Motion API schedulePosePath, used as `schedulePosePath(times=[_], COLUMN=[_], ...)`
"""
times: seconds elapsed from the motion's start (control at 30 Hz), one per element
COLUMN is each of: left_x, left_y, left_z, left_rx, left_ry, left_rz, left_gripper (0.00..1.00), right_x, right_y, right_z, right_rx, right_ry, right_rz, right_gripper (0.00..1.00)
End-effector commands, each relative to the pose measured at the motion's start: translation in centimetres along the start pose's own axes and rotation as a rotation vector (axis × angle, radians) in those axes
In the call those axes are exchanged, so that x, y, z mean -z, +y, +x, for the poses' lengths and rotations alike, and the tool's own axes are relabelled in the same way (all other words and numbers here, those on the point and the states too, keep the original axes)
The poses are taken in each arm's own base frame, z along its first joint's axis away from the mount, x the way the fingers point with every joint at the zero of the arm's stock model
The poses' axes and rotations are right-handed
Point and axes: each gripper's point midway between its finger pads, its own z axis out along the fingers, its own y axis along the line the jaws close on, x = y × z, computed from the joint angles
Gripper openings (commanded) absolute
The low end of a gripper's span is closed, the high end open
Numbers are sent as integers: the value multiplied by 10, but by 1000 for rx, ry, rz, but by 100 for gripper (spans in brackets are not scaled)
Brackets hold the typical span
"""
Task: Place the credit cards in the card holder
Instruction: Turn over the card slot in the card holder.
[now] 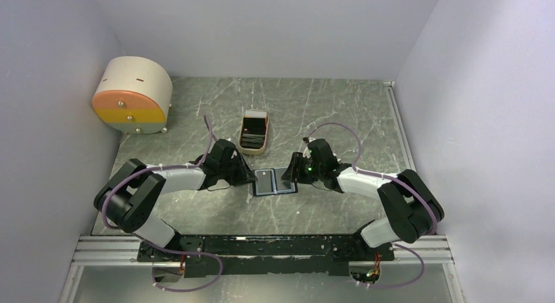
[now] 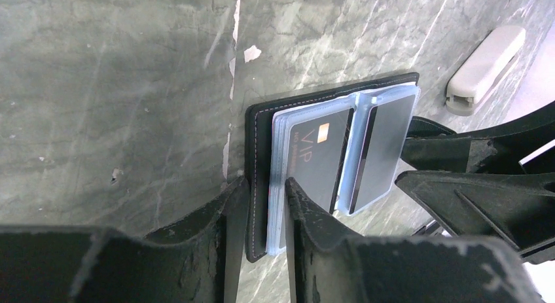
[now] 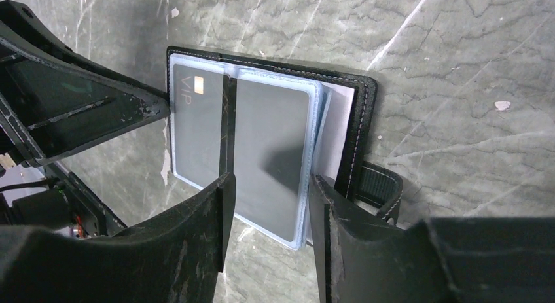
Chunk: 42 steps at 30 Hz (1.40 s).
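Lying open and flat on the grey marbled table (image 1: 327,113), the card holder (image 1: 275,182) sits directly between the 2 pincers. Its black cover is down and its clear blue-grey sleeves face up.

A dark card marked VIP (image 2: 321,156) fills the sleeve nearest the left pincer (image 2: 265,185). A second greyish card (image 2: 383,149) with a black stripe sits in the sleeve beyond it, on the side of the right pincer (image 3: 269,180).

The left pincer's 2 fingers stand close together astride the holder's near edge. 1 is just outside the stitched black cover and the other is over the sleeve stack. Whether they actually clamp that edge I cannot tell.

The right pincer is released. Its 2 fingers are spread, with a corner of a sleeve lying in the gap between them. The holder's black snap tab (image 3: 379,185) pokes out just outside 1 of those fingers.

Beyond both pincers, on the far side of the holder and apart from it, the remaining credit cards (image 1: 254,129) lie stacked in a beige oblong tray (image 2: 484,67), a dark face on top.

Well beyond the left pincer and off to its left, a big beige-and-orange round box (image 1: 133,95) stands by the wall.
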Motion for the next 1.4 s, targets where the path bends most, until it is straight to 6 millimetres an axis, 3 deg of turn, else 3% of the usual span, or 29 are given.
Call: schedulePosePath(times=[0.0,0.67,1.37], left_x=[-4,-2,-4], left_y=[9,9,3], left_z=[11,10,11], left_rx=[-11,-9,-10], left_ry=[48,45,52], left_rz=[-17,-26,-24], left_gripper=[33,32,32], right_x=[1,11,15], right_y=[14,7,36], right_z=[-10,-18,-25], right_rx=[1,36,51], right_ry=[-21,-39,-46], right_rz=[-47,24,-105], right_gripper=[48,50,43])
